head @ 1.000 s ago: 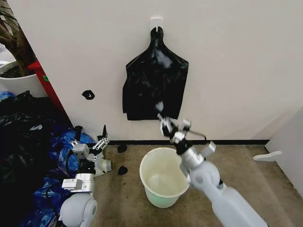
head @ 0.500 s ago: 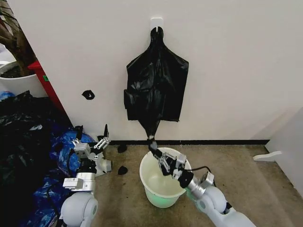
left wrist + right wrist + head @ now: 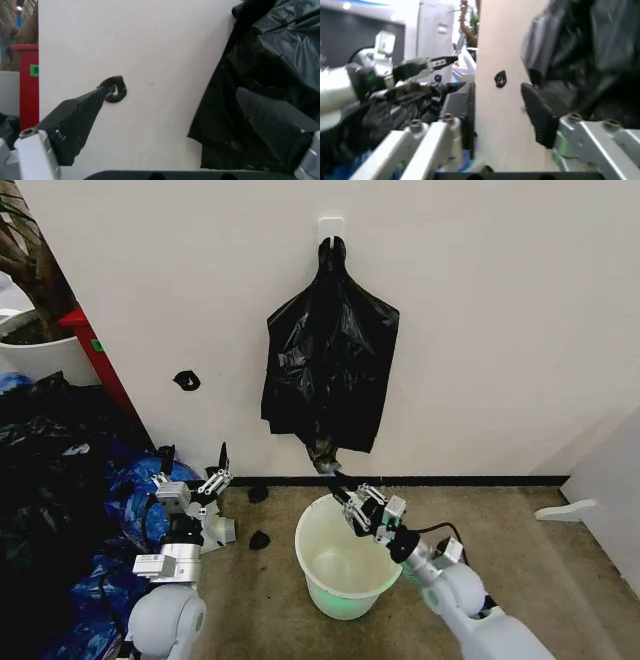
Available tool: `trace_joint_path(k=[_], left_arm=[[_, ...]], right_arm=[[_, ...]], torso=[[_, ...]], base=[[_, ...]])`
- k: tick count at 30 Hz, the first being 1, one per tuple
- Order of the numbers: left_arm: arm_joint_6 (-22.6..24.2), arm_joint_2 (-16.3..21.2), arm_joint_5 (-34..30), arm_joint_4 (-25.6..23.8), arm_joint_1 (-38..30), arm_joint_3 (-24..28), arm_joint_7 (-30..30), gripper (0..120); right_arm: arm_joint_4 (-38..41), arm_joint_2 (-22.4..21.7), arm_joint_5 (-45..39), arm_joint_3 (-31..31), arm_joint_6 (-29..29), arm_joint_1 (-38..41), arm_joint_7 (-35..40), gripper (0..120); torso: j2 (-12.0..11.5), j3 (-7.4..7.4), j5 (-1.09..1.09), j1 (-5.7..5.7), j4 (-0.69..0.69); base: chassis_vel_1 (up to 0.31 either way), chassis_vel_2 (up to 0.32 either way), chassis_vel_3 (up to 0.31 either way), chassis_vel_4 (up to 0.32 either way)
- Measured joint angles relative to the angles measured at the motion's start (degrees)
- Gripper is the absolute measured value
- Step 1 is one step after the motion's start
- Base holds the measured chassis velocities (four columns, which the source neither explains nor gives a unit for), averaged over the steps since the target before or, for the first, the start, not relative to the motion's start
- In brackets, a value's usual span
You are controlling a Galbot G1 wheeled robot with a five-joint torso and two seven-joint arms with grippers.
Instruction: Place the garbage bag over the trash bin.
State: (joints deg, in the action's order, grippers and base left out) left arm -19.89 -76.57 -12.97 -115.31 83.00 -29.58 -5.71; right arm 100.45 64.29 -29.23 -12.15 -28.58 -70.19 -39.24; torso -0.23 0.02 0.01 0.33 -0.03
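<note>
- Head view: the right gripper sits above the far rim of the trash bin, its fingers reaching to the drawn-out lower tip of the garbage bag, which hangs from a wall hook straight above them. The fingers are opening and have let go of that tip. If the next hold is only on a thin fold, a downward pull could slip off or tear the plastic; if the neck stays caught on the hook, the film may stretch rather than release.
- Head view: the left gripper is parked well to the side of the bin, fingers spread, near the heaped blue and black bags.
- Left wrist view: its spread fingers frame bare wall and a small dark mark; the bag hangs beyond one fingertip.
- Right wrist view: blurred black plastic lies beside one finger; the fingers do not clamp it, so a missed grasp is possible.
</note>
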Motion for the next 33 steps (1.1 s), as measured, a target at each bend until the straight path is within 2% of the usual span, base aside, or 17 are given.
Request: trace_joint_path(k=[2, 3, 7, 8, 10, 13, 14, 16, 19, 32, 33], left_arm=[[-0.01, -0.04, 0.05, 0.05, -0.02, 0.05, 0.0, 100], [-0.03, -0.18, 0.16, 0.13, -0.1, 0.14, 0.02, 100], [-0.05, -0.37, 0.44, 0.34, -0.2, 0.18, 0.02, 100], [-0.05, -0.37, 0.44, 0.34, -0.2, 0.18, 0.02, 100], [-0.08, -0.46, 0.76, 0.57, -0.29, 0.18, 0.02, 100], [-0.08, -0.59, 1.1, 0.67, -0.3, 0.18, 0.01, 100], [-0.08, -0.59, 1.1, 0.67, -0.3, 0.18, 0.01, 100], [-0.09, -0.68, 1.25, 0.69, -0.3, 0.14, 0.01, 100], [-0.09, -0.69, 1.28, 0.89, -0.33, -0.11, 0.01, 100], [-0.09, -1.43, 1.79, 1.54, -0.7, -0.12, -0.08, 100], [-0.08, -1.52, 1.89, 1.54, -0.72, -0.07, -0.09, 100]], right_arm=[[0.16, -0.11, 0.8, -0.42, -0.78, -0.24, -0.05, 39], [0.86, -0.23, 2.33, -0.7, -2.17, -0.61, 2.59, 44], [4.15, 0.25, 10.85, 0.6, -3.01, 0.34, 22.55, 61], [4.15, 0.25, 10.85, 0.6, -3.01, 0.34, 22.55, 61], [5.25, 1.0, 18.71, 1.41, -0.95, 3.05, 32.65, 72], [4.91, 1.68, 29.06, 2.04, 4.37, 6.7, 40.87, 83], [4.91, 1.68, 29.06, 2.04, 4.37, 6.7, 40.87, 83], [3.01, 1.97, 36.6, 2.15, 8.73, 9.54, 44.19, 93], [0.63, 1.98, 42.47, 2.56, 12.13, 11.81, 45.63, 99], [-2.86, 4.24, 60.99, 3.22, 17.13, 17.34, 49.02, 100], [-2.7, 4.48, 62.43, 3.23, 17.92, 17.79, 49.37, 95]], torso=[[0.0, 0.0, 0.0, 0.0, -0.01], [0.0, 0.0, 0.0, 0.0, -0.01], [0.0, 0.0, 0.0, 0.0, 0.0], [0.0, 0.0, 0.0, 0.0, 0.0], [0.0, 0.0, 0.0, 0.0, 0.01], [0.0, 0.0, 0.0, 0.0, 0.01], [0.0, 0.0, 0.0, 0.0, 0.01], [0.0, 0.0, 0.0, 0.0, 0.02], [0.0, 0.01, -0.01, 0.0, 0.0], [-0.01, 0.0, -0.01, 0.0, 0.01], [-0.01, 0.0, -0.01, 0.0, 0.01]], base=[[0.0, 0.0, 0.0, 0.0], [0.0, 0.0, 0.0, 0.0], [0.0, 0.0, 0.0, 0.0], [0.0, 0.0, 0.0, 0.0], [0.0, 0.0, 0.0, 0.0], [0.0, 0.0, 0.0, 0.0], [0.0, 0.0, 0.0, 0.0], [0.0, 0.0, 0.0, 0.0], [0.0, 0.0, 0.0, 0.0], [0.0, 0.0, 0.0, 0.0], [0.0, 0.0, 0.0, 0.0]])
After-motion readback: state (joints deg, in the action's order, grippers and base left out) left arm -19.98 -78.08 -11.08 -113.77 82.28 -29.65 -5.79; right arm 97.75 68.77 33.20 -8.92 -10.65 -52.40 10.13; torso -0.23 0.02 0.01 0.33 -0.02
